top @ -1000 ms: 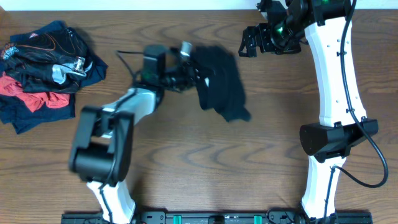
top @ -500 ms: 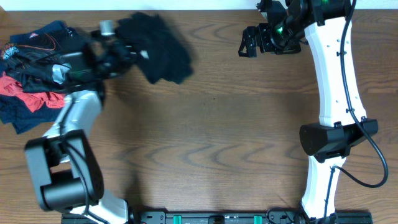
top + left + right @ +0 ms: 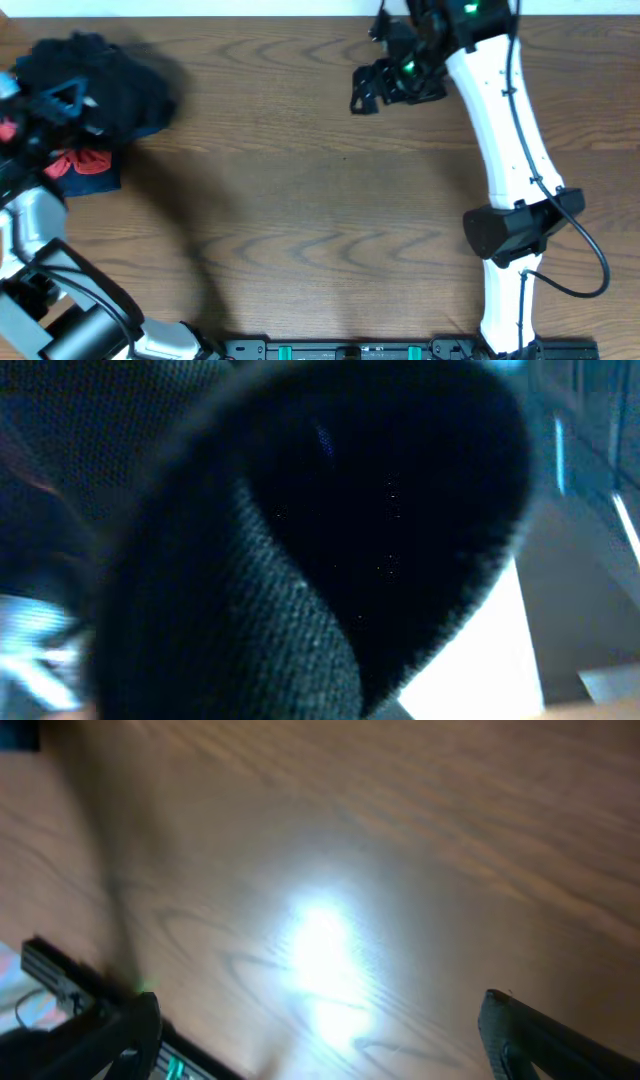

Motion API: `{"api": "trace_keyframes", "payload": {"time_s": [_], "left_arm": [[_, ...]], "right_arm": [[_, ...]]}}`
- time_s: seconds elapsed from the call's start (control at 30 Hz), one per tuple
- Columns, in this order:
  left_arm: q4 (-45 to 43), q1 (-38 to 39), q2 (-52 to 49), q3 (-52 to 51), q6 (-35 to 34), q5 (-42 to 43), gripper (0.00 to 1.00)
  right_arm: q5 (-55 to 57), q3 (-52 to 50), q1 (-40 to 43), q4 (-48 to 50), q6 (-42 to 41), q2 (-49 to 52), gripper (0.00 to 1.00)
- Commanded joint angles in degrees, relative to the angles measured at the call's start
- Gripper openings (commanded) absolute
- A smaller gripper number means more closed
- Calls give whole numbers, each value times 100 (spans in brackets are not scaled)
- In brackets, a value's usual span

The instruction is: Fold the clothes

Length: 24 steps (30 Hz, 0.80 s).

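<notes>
left claw (image 3: 60,100) is clamped tight at the far left edge of the wooden table (image 3: 300,210), gripping the black t-shirt (image 3: 110,75), which bunches up around it. its wrist camera sees mostly dark woven cloth pressed close, so the jaws themselves are hidden. the shirt hangs in a heap over the other clothes, with a red garment (image 3: 82,160) and a navy garment (image 3: 95,180) poking out beneath. right claw (image 3: 362,92) hovers over bare wood near the table's far edge, well apart from the clothes, jaws spread wide and holding nothing.
</notes>
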<state>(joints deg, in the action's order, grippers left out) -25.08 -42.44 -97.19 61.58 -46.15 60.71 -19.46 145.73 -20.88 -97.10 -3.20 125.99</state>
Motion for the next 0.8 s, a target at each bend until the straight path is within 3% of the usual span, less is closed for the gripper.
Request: {"api": "trace_keyframes", "payload": {"time_s": [0.0,0.2,0.37,0.53,0.67,0.77], "left_arm": [[-74,-560,173,216,304,111,6],[177,-1235,170,219,608,-37,6],[1550,-1204,170,216,929,-826,6],[2833,-938,168,216,444,-1731,6],[2275,-785,173,219,564,-1207,6],[1679,-761,173,221,76,-833,6]], "right_arm": [[0,-232,-275,-20,-17,-107,99],[-2,-535,-546,-20,-17,-107,99],[-2,-566,-614,-20,-44,-107,99],[0,-566,-614,-20,-101,-107,99],[4,-566,-612,-20,-98,-107,99],[52,-566,-575,-20,-98,-107,99]]}}
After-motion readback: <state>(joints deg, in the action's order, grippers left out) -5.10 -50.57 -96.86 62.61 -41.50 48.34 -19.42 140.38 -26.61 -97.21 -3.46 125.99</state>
